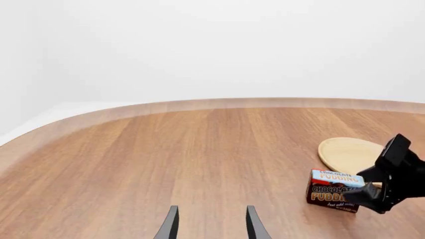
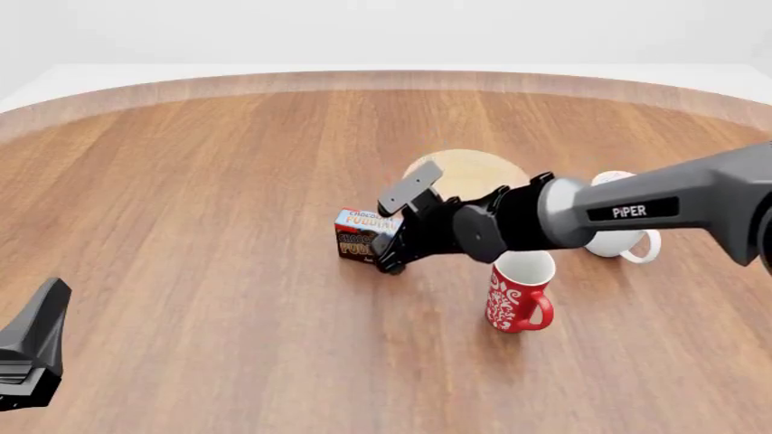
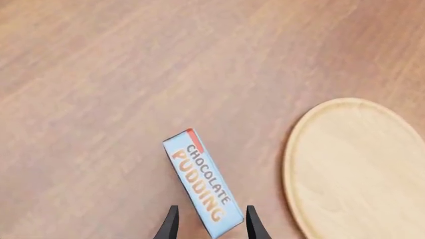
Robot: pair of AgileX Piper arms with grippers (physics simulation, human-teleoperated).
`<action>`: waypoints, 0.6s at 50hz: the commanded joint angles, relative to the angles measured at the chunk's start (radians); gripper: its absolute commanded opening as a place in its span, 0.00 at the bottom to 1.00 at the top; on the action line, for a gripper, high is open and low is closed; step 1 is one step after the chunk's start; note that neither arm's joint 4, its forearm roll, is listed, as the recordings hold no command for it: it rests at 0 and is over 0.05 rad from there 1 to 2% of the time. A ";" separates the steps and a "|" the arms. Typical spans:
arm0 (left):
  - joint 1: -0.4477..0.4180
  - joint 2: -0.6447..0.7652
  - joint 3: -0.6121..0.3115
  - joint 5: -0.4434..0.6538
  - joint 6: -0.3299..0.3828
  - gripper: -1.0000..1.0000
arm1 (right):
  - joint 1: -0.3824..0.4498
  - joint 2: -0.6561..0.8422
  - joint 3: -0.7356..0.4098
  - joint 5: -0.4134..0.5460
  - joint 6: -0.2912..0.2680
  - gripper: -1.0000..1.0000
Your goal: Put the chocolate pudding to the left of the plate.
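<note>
The chocolate pudding is a small carton with a brown front and a light blue top; it stands on the table just left of the plate, a flat light-wood disc. My right gripper is open, its fingers on either side of the carton's near end. In the right wrist view the carton lies between the fingertips with a gap on one side, and the plate is beside it. My left gripper is open and empty, far off at the near left. The left wrist view shows the carton and the plate.
A red patterned mug stands right under my right forearm, near side. A white mug stands behind the arm, right of the plate. The wooden table has a curved far edge.
</note>
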 commanded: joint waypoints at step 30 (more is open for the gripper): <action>0.000 0.000 0.000 0.000 0.000 1.00 | 0.034 -0.024 0.074 -0.055 0.026 0.00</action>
